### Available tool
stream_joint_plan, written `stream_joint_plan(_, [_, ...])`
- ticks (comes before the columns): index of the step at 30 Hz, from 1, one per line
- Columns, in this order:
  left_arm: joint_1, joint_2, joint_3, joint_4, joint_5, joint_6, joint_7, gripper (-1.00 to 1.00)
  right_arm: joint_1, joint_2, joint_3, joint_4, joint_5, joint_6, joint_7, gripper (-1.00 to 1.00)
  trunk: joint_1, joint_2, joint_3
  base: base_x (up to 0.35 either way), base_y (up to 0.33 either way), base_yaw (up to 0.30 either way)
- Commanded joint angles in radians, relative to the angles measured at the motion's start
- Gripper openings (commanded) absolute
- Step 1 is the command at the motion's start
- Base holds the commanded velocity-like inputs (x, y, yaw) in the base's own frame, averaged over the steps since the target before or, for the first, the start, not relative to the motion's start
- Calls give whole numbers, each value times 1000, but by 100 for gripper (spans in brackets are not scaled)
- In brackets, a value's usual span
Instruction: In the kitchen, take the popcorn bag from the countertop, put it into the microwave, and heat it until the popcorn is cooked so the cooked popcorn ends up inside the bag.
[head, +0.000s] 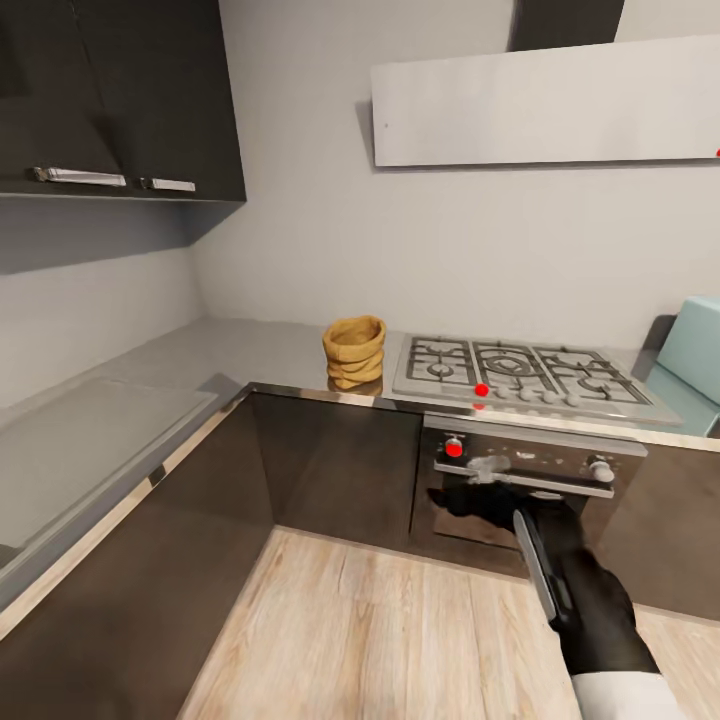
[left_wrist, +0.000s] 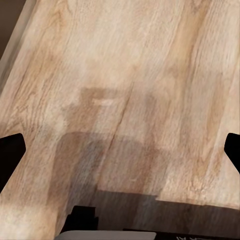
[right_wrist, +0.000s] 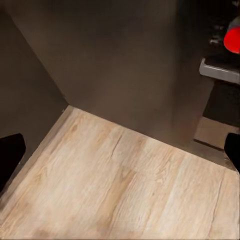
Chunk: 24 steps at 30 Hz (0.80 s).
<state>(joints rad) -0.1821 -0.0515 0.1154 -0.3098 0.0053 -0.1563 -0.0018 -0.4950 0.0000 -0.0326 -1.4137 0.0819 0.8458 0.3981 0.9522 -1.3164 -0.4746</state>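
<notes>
The mustard-tan popcorn bag (head: 353, 352) stands upright on the grey countertop (head: 250, 350), just left of the steel gas hob (head: 520, 372). A slice of the pale mint-blue microwave (head: 700, 348) shows at the far right of the counter. My right gripper (head: 465, 497) hangs low in front of the dark oven (head: 520, 470), well below and to the right of the bag. Its fingertips sit at the edges of the right wrist view (right_wrist: 120, 150), wide apart and holding nothing. The left gripper (left_wrist: 120, 155) is likewise open over the pale wood floor. No popcorn is visible.
The counter bends in an L along the left wall (head: 80, 440), above dark brown cabinet fronts (head: 335, 460). Dark upper cabinets (head: 130, 100) hang at the left and a white hood (head: 550, 100) over the hob. Wood floor (head: 400, 640) lies between me and the cabinets.
</notes>
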Motion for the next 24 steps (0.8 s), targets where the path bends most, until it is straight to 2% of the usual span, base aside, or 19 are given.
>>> stream_joint_plan(1, [-1, -1, 4, 0, 1, -3, 0, 100, -43, 1, -1, -1, 12, 33, 7, 100, 0, -1, -1, 0, 0, 0])
stream_joint_plan(4, [0, -1, 4, 0, 2, -3, -1, 100, -283, 17, -1, 52, 13, 181, -36, 100, 0, -1, -1, 0, 0, 0])
stream_joint_plan(6, [0, -2, 3, 0, 2, -3, -1, 100, -467, 44, 0, 212, 15, 201, -117, 100, 0, -1, -1, 20, 0, 0])
stream_joint_plan(7, [0, -2, 4, 0, 2, -3, -1, 100, -510, 50, 0, 265, 15, 201, -140, 100, 0, -1, -1, 88, 0, 0])
stream_joint_plan(9, [0, -2, 4, 0, 3, -3, -1, 100, -660, 67, -2, 485, 9, 201, -217, 100, 0, -1, -1, 209, 0, 0])
stream_joint_plan(11, [-1, -2, 4, 0, 4, -2, 0, 100, -750, 77, -3, 622, 6, 201, -263, 100, 0, -1, -1, 289, 0, 0])
stream_joint_plan(13, [-2, -2, 5, 0, 5, -2, 0, 100, -786, 89, -4, 649, 5, 201, -280, 100, 0, -1, -1, 320, 0, 0])
stream_joint_plan(16, [-2, -2, 6, 0, 5, -2, 0, 100, -837, 126, -4, 644, 8, 201, -298, 100, 0, -1, -1, 336, 0, 0])
stream_joint_plan(18, [-2, -2, 6, 0, 6, -1, 0, 100, -928, 152, -6, 670, 11, 201, -335, 100, 0, -1, -1, 343, 28, 0])
stream_joint_plan(19, [-3, -2, 7, 0, 7, -1, 0, 100, -1007, 170, -8, 736, 7, 201, -389, 100, 0, -1, -1, 345, 73, 0])
stream_joint_plan(20, [-3, -2, 7, 0, 7, 0, 0, 100, -1064, 175, -9, 794, 2, 201, -433, 100, 0, -1, -1, 345, 85, 0])
stream_joint_plan(21, [-2, -2, 7, 0, 7, 0, 0, 100, -1152, 175, -17, 882, -17, 201, -496, 100, 0, -1, -1, 346, 96, 0])
stream_joint_plan(23, [-3, -2, 7, 0, 7, 0, 0, 100, -1248, 175, -67, 973, -71, 201, -565, 100, 0, -1, -1, 346, 97, 0])
stream_joint_plan(24, [-2, -2, 7, 0, 5, 0, 0, 100, -1295, 175, -129, 1015, -107, 201, -628, 100, 0, -1, -1, 323, 53, 0])
